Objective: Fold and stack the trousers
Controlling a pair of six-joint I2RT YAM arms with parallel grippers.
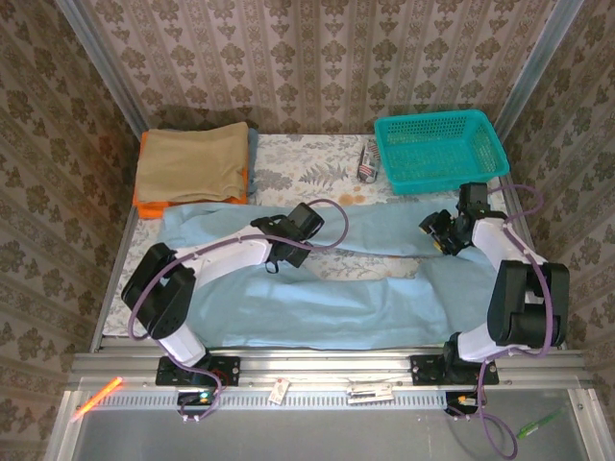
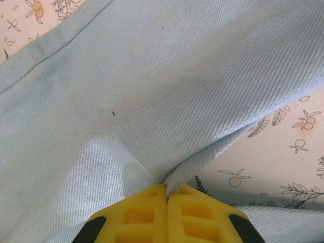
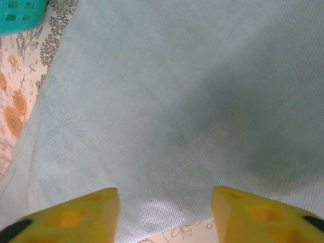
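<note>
**Student:** Where do the trousers [image 1: 327, 298] lie, taking the basket [image 1: 437, 149] as reference?

**Instructor:** They are spread flat on the table [image 1: 298, 158], on the near side of the basket. One end lies just in front of it, and the two legs run from there away to its left. The legs lie side by side, with a strip of flowered table cover showing between them. No fold is visible.

**Student:** And the stack?

**Instructor:** It is well to the left of the basket, at the same far edge: a tan garment [image 1: 192, 161], folded, resting on an orange one [image 1: 149, 206]. The trousers reach just beside this pile but do not lie on it.

**Student:** How do the grippers stand?

**Instructor:** The left gripper [image 2: 166, 190] is to the left of the basket and nearer the arms. Its yellow pads are pressed together on a pinched ridge of trouser cloth at a leg's edge. The right gripper [image 3: 164, 202] is just in front of the basket, its pads apart above flat cloth, gripping nothing.

**Student:** How far along is the task?

**Instructor:** By my judgement it is at an early stage, with one hold taken and nothing folded. What is left is a second hold, the folding itself, probably more than once, and carrying the bundle from the basket's side across to the pile.
</note>
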